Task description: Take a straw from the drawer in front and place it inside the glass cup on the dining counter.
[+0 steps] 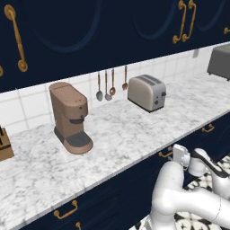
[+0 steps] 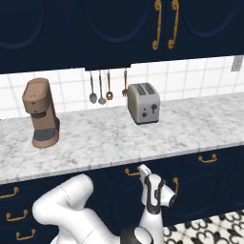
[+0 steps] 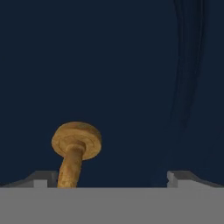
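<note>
You can see the gripper (image 2: 141,170) pressed close against the navy drawer (image 2: 143,174) just under the marbled worktop (image 2: 109,138), right at the brass handle (image 2: 131,172) of that drawer. In the left base view the gripper (image 1: 178,154) is at the same place, beside the handle (image 1: 165,154), below the edge of the worktop (image 1: 112,134). In the hand view the drawer front (image 3: 109,65) is very near to the camera, and one end of the handle (image 3: 75,146), a round brass foot with its stem, stands just inside the left fingertip (image 3: 41,180). The jaws stand wide apart, and the fingertips do not press on the handle, so the gripper holds nothing. The drawer front looks flush with the other fronts, so it is closed. On the worktop above you find a brown coffee machine (image 1: 69,117) and a silver toaster (image 1: 147,92), well apart from each other, and between them some spoons (image 1: 107,85) hang on the white tiled wall (image 1: 31,105). Above are tall navy cabinet doors (image 2: 119,28) with long brass handles.
</note>
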